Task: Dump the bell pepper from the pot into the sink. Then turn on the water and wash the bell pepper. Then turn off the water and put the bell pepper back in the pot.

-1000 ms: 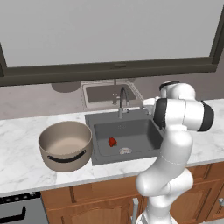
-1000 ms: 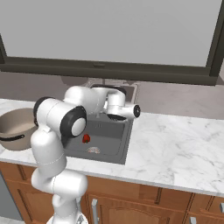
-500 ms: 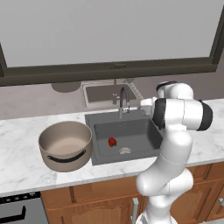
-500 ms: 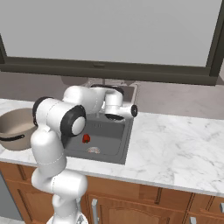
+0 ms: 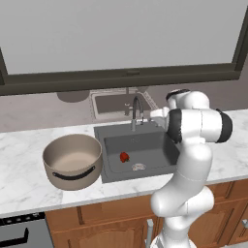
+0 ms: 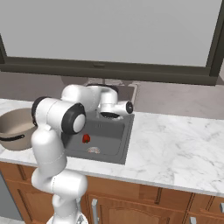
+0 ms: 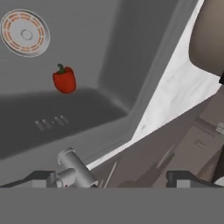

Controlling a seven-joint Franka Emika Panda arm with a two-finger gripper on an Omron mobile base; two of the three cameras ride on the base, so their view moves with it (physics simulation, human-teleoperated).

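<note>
Left base view: the marble worktop [image 5: 24, 160] carries the pot [image 5: 72, 161], which stands upright near the front edge, just left of the sink [image 5: 145, 145]; its mouth faces up and a dark curved handle shows on its near side; the bell pepper [image 5: 124, 157] lies on the sink floor, toward the left wall of the basin and just left of the round metal drain [image 5: 138, 166], apart from it; the curved faucet [image 5: 136, 112] rises at the sink's back edge, and the sink's paler, smaller reflection shows in the backsplash behind it, below the dark window frame. The white arm bends over the sink's right side, its wrist close to the faucet.

Right base view: the bell pepper [image 6: 86, 138] rests in the sink [image 6: 118, 140] beside the drain [image 6: 93, 150]; the pot [image 6: 13, 127] shows at the left edge of the worktop [image 6: 175, 144], partly behind the arm.

Hand view: the hand [image 7: 113, 178] is spread wide, its two dark fingertips [image 7: 183, 178] far apart with nothing between them; a metal faucet part [image 7: 76, 168] lies by the left tip; the bell pepper [image 7: 64, 79], green stem up, lies on the grey sink floor [image 7: 109, 52], well clear of the hand; the drain [image 7: 25, 33] sits toward the upper left corner. No brand, label or legible writing appears on any item.
</note>
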